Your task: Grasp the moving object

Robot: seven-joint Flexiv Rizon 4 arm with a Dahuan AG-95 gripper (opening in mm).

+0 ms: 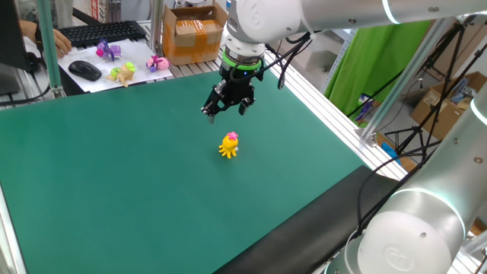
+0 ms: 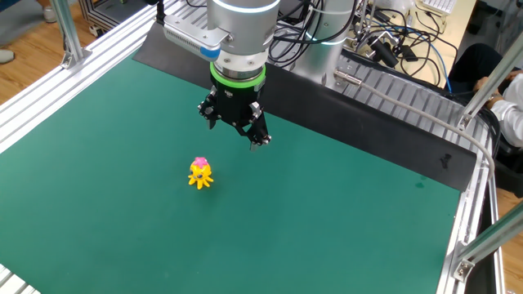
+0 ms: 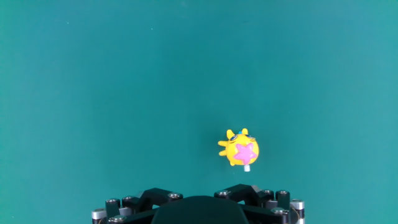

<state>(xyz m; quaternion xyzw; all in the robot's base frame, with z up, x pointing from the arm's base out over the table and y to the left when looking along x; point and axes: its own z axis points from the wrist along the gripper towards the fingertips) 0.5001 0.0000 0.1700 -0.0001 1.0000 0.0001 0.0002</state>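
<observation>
Toy not yet grasped.
The gripper (image 1: 228, 108) was held above the bench (image 1: 114, 175), jaws spread and empty; the toy (image 1: 229, 144) sat apart, untouched.

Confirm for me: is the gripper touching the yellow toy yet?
Apart. Both fixed views show the gripper hanging above the green mat, with bare mat between it and the yellow toy. Its fingers look spread.
</observation>
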